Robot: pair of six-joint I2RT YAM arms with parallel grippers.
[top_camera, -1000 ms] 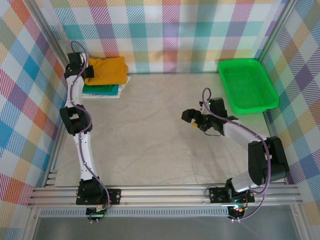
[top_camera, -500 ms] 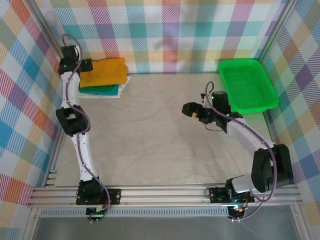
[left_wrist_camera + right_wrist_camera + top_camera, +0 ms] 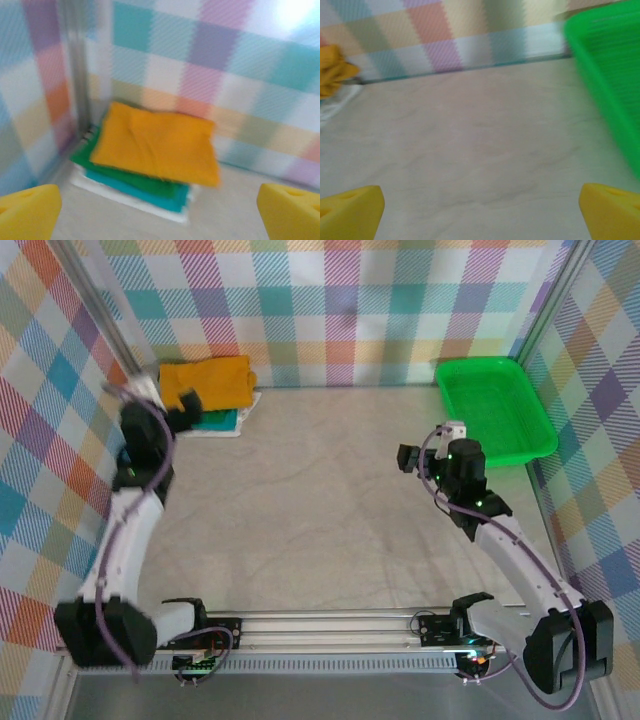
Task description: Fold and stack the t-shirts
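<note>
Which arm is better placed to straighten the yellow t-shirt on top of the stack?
Left. The left end effector, open, hangs close by the yellow t-shirt atop the stack in the far-left corner, facing it. The right end effector is far off beside the green tray.

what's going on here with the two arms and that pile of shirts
Two robot arms are on a t-shirt folding job. The t-shirts lie folded in one stack in the far left corner: mustard-yellow one on top, then dark-green one, teal one, white one. The left tool hangs open facing that stack, holding nothing. The right tool is open too, over the table near the green tray.
</note>
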